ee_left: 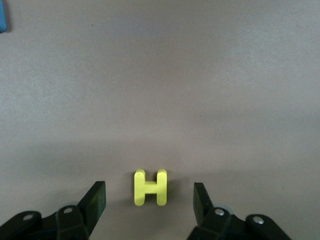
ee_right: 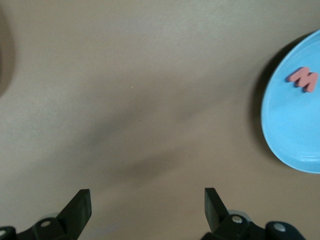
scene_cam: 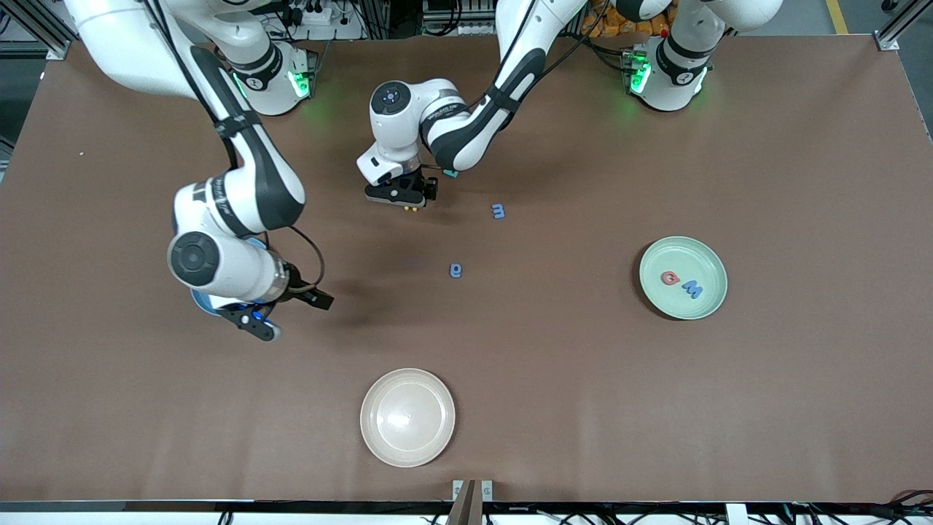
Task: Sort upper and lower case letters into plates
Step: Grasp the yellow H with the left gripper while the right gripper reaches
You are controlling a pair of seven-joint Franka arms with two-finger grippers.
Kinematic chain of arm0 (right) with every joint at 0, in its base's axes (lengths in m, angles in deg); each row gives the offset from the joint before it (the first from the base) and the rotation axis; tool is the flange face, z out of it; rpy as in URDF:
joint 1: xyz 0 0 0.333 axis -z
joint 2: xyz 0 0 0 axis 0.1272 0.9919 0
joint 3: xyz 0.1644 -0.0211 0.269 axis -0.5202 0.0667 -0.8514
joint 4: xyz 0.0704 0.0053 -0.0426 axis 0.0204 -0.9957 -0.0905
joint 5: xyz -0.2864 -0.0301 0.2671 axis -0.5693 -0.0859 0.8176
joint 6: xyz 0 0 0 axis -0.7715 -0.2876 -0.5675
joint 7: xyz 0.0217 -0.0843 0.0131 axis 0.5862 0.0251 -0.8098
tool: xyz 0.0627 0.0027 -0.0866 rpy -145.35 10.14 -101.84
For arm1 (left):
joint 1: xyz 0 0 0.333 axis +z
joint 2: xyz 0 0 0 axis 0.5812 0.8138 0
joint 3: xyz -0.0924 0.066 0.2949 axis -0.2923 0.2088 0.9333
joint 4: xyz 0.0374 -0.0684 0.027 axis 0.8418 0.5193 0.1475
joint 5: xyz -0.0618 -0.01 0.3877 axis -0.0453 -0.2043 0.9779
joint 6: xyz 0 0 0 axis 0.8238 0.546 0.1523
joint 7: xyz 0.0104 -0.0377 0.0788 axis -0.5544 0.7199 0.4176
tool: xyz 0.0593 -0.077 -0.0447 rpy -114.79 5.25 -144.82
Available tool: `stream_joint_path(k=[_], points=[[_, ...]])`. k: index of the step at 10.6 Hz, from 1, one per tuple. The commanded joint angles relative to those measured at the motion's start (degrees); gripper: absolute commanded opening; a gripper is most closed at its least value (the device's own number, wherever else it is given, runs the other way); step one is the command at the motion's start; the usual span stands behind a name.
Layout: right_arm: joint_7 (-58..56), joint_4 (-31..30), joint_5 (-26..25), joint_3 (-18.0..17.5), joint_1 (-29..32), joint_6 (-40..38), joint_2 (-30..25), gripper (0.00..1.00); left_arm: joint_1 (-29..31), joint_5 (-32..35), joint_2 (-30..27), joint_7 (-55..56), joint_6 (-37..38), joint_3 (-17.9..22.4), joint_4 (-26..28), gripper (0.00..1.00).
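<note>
My left gripper [ee_left: 150,200] hung low over the tabletop [ee_left: 160,75], fingers apart around the yellow H [ee_left: 150,187], which sat centred for squeezing, while my right gripper [ee_right: 147,205] waited open.

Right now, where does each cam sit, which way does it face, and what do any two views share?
Front view: high across the table, facing both arm bases; shows both arms, pale green plate, cream plate.
Left wrist view: on the left wrist, looking down at the table; left gripper fingers straddle the yellow H.
Right wrist view: on the right wrist, looking down; right gripper open, beside the blue plate.
Shared: blue plate edge under the right arm in front view.
</note>
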Motion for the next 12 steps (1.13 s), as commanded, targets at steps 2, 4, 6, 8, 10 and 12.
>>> stream_joint_path(k=[2,4,6,8,10,12], points=[[-8.6,2.8,-0.9,-1.2,0.2,-0.7,1.4,1.00,-1.4,0.1,2.7,1.7,0.0,1.4,-2.7,0.71],[-8.8,3.0,-0.6,-3.2,-0.3,0.5,3.0,1.00,-1.8,0.1,3.3,1.6,0.0,2.0,-2.7,0.64],[-8.9,2.9,-1.2,-5.3,-0.9,2.2,3.8,1.00,-2.1,0.0,3.3,1.6,0.0,2.2,-2.6,0.45],[-9.2,3.0,-1.3,-6.6,-1.7,2.3,4.2,1.00,-2.1,-1.0,2.6,1.6,0.1,2.2,-2.2,0.00],[-13.3,2.9,-2.6,-6.8,-2.4,2.3,4.1,1.00,-1.7,-2.5,-0.1,2.1,1.4,2.3,-0.9,0.00],[-13.1,2.9,-3.3,-6.8,-3.1,2.4,4.5,1.00,-0.2,-2.0,-3.8,2.4,6.2,2.6,0.4,0.00]])
